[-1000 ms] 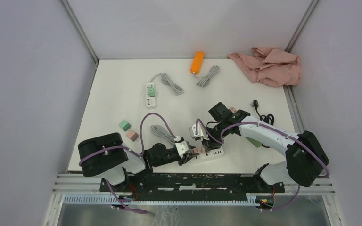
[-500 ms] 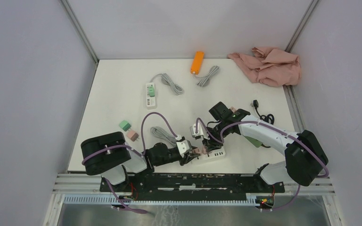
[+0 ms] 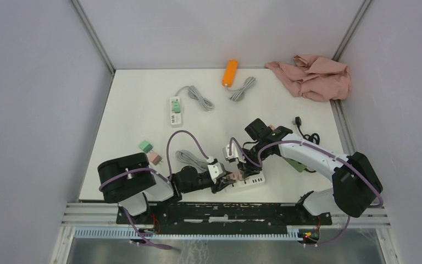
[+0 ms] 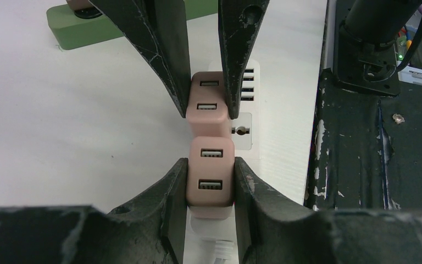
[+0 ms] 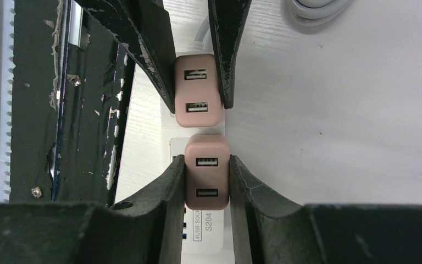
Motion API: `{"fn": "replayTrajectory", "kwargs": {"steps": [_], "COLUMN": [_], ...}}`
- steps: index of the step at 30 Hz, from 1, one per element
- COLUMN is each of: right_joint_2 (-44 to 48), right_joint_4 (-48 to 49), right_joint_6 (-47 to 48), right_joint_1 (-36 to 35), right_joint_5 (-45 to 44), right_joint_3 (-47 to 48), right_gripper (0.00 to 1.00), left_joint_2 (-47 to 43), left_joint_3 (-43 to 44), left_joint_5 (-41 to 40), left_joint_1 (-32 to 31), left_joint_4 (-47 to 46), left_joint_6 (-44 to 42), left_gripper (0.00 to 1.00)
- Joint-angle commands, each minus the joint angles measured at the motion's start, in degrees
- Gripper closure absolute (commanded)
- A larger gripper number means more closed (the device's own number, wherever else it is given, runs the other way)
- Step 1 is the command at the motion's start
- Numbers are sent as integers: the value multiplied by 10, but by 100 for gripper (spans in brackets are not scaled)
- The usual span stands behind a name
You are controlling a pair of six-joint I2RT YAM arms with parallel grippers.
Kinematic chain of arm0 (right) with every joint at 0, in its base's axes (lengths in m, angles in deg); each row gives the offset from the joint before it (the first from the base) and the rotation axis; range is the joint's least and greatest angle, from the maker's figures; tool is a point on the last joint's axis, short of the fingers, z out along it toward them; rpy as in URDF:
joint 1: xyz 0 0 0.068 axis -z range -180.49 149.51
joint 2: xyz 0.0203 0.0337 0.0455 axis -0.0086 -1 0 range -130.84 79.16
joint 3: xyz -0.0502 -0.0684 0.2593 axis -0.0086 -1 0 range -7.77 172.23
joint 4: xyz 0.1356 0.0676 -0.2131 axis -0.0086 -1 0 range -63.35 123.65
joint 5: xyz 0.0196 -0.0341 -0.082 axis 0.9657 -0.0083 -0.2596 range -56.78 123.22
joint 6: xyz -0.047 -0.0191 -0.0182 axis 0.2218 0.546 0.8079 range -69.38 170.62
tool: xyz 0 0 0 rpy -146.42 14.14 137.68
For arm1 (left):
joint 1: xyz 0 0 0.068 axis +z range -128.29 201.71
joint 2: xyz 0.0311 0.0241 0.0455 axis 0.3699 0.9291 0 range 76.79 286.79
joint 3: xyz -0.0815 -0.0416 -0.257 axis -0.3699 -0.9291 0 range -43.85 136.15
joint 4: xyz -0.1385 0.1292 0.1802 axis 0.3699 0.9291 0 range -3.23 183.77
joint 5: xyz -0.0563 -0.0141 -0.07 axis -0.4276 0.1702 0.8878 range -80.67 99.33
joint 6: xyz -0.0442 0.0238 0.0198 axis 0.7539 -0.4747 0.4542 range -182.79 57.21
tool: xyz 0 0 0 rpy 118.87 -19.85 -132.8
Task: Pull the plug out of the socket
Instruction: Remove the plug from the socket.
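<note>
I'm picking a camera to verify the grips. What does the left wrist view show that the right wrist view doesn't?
Only left wrist: a green strip at the far edge. Only right wrist: a coiled grey cable and the printed label on the white power strip. Both: that strip, the left gripper shut on one pink plug, the right gripper shut on the other pink plug.

The left arm (image 3: 123, 176) and right arm (image 3: 314, 157) have black joints and white links, trailing purple cables (image 3: 168, 149); their black fingers (image 4: 165, 49) are scratched pale.
</note>
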Motion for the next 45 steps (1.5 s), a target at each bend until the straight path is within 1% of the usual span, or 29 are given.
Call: {"fn": "replayTrajectory", "kwargs": {"steps": [1, 5, 7, 13, 16, 19, 21, 26, 29, 33, 36, 39, 41, 43, 45], "right_joint_2": [13, 21, 21, 26, 25, 15, 12, 16, 18, 27, 39, 34, 30, 29, 30], "right_joint_4": [42, 82, 83, 37, 6, -2, 3, 58, 69, 52, 28, -16, -29, -16, 15], "right_joint_6": [-31, -76, -79, -19, 15, 20, 10, -60, -70, -48, -9, 37, 47, 23, -16], "right_joint_1": [-3, -2, -1, 14, 13, 8, 2, 1, 1, 13, 23, 24, 21, 13, -1], "right_joint_5": [55, 33, 22, 14, 42, 66, 70, 57, 39, 17, 13, 51, 83, 106, 110], "right_joint_3": [28, 24, 26, 28, 27, 31, 34, 31, 30, 32, 25, 24, 28, 28, 27], "right_gripper": [100, 100, 100, 100, 100, 100, 100, 100, 100, 100, 100, 100, 100, 100, 100], "left_joint_2": [18, 22, 23, 23, 24, 18, 11, 3, 3, 8, 9, 4, 0, -1, 1], "left_joint_3": [7, 8, 8, 2, 3, 2, 0, -13, -14, -14, -20, -25, -27, -26, -24], "left_joint_5": [15, 14, 15, 13, 13, 14, 14, 6, 6, 5, 2, -3, -5, -5, -5], "left_joint_1": [-1, -1, -1, -1, -1, -1, -1, -1, -1, -1, -1, -1, -1, -1, -1], "left_joint_4": [-5, -7, -8, -14, -15, -15, -9, -9, -9, -12, -16, -15, -14, -12, -10], "left_joint_6": [22, 23, 24, 28, 29, 29, 29, 26, 27, 29, 29, 28, 27, 27, 27], "left_gripper": [97, 97, 97, 97, 97, 97, 97, 97, 97, 97, 97, 97, 97, 97, 97]}}
